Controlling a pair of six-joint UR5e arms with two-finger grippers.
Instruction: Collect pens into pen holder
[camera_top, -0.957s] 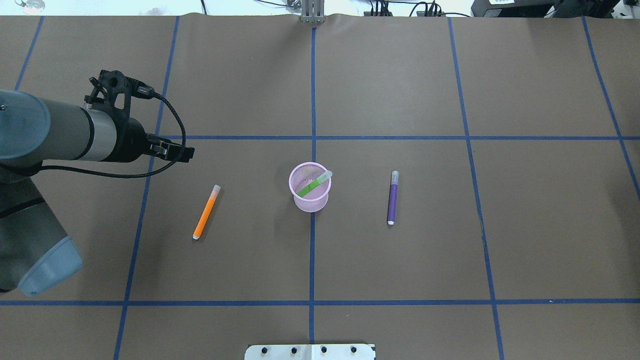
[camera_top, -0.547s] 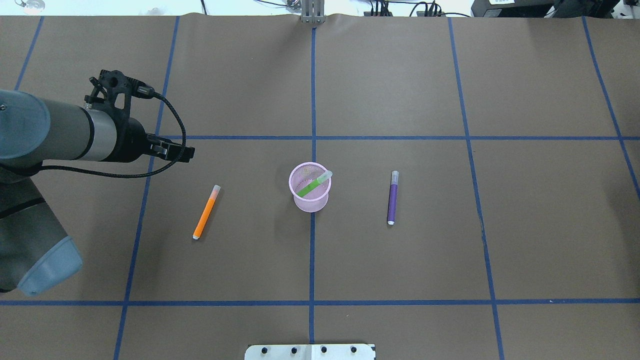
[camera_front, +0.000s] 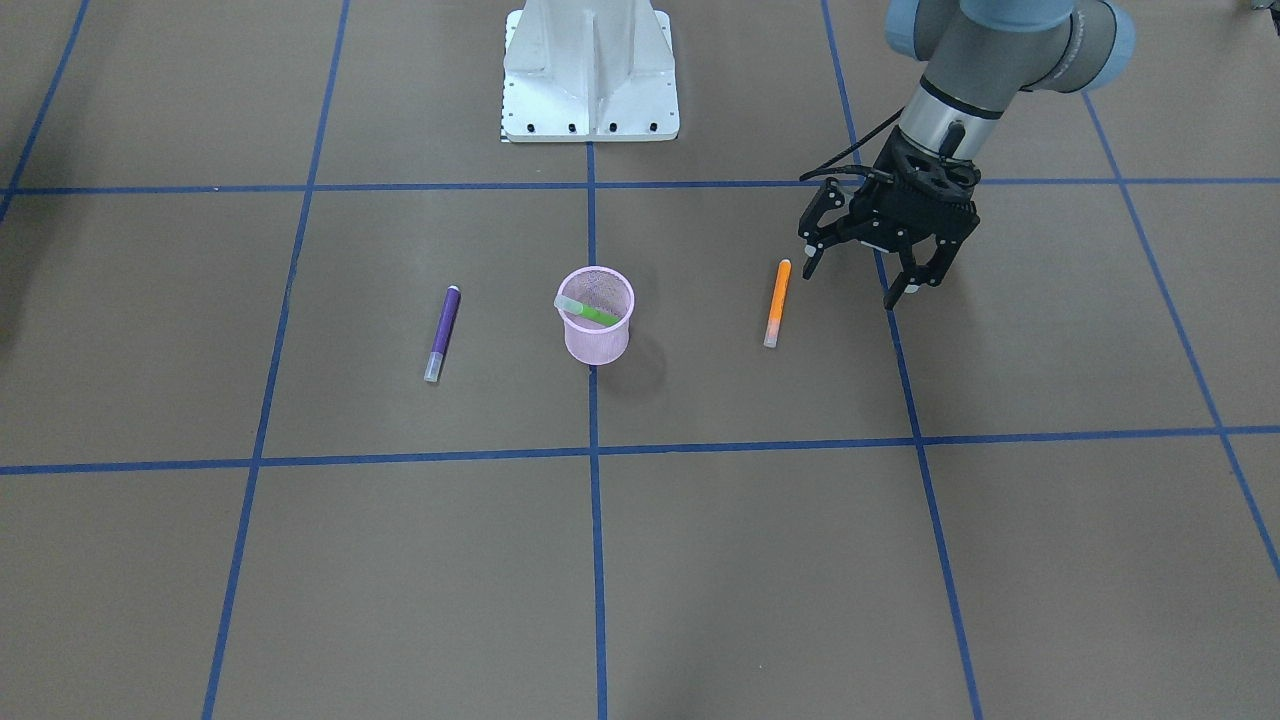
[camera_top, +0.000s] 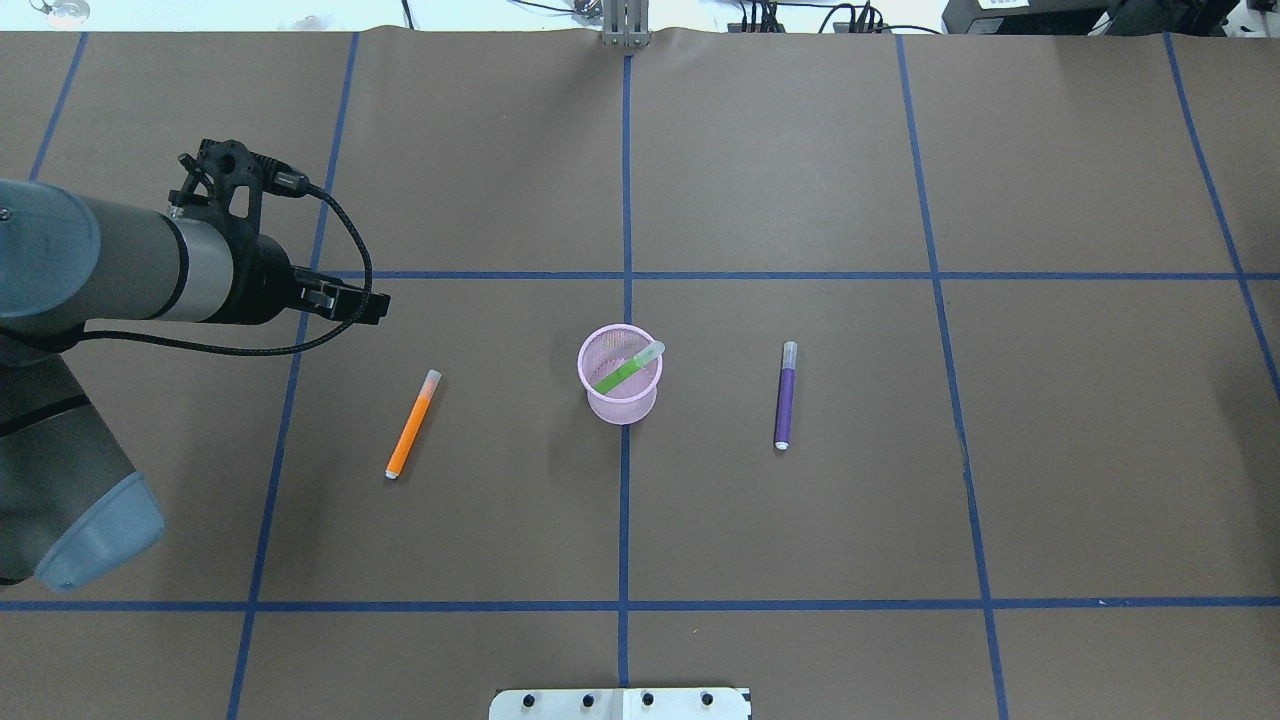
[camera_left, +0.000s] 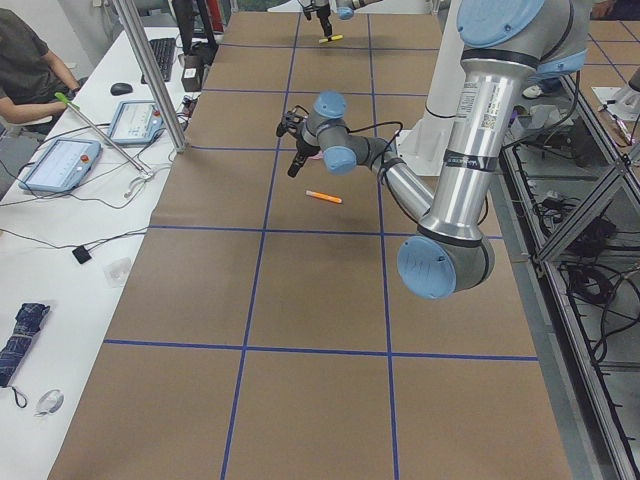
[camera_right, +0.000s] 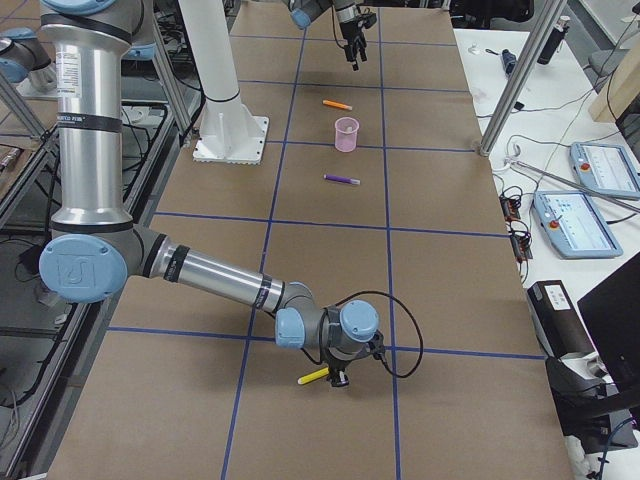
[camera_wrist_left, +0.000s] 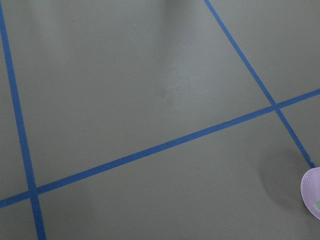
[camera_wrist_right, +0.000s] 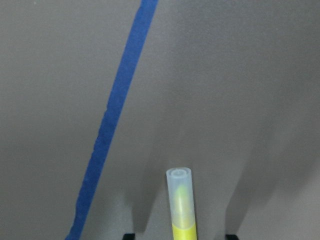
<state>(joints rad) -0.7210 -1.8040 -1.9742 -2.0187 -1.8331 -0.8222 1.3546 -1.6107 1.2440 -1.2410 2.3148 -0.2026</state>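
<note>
The pink mesh pen holder (camera_top: 620, 400) (camera_front: 596, 338) stands upright at the table's middle with a green pen (camera_top: 626, 371) (camera_front: 592, 313) leaning inside. An orange pen (camera_top: 411, 424) (camera_front: 776, 302) lies flat to the holder's left in the overhead view, and a purple pen (camera_top: 785, 396) (camera_front: 442, 333) lies to its right. My left gripper (camera_front: 850, 283) (camera_top: 372, 303) hangs open and empty above the table, just beyond the orange pen's far end. Far off to the robot's right, my right gripper (camera_right: 338, 377) is low over a yellow pen (camera_wrist_right: 182, 207) (camera_right: 313, 376). Its jaws stand apart on either side of that pen.
The robot's white base plate (camera_front: 589, 70) (camera_top: 620, 703) sits at the near table edge. Blue tape lines (camera_top: 625, 200) grid the brown cover. Teach pendants (camera_right: 585, 208) and a seated person (camera_left: 30, 70) are at the operators' side.
</note>
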